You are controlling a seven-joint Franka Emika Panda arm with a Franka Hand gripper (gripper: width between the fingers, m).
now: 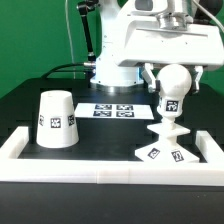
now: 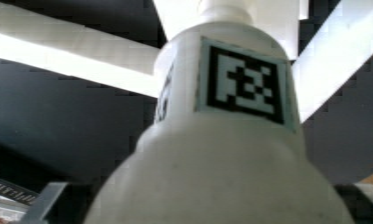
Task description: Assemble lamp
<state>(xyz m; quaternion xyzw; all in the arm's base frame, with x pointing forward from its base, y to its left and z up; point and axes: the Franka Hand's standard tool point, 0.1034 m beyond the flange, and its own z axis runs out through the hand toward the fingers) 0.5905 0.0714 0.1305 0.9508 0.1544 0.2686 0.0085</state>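
The white bulb [image 1: 172, 88] stands upright on its neck on the flat square base [image 1: 150, 153] at the exterior view's right. My gripper [image 1: 172, 80] comes down from above, its two fingers on either side of the bulb's round head and shut on it. In the wrist view the bulb [image 2: 227, 140] fills the picture, and its square tag [image 2: 245, 80] faces the camera. A grey finger [image 2: 14, 195] shows at the edge. The tapered shade [image 1: 57, 120] stands on its wide end at the exterior view's left, apart from the gripper.
The marker board [image 1: 112, 110] lies flat on the dark table between the shade and the bulb. A low white wall [image 1: 100, 170] frames the work area at front and sides. The arm's white body [image 1: 120, 55] rises behind the marker board.
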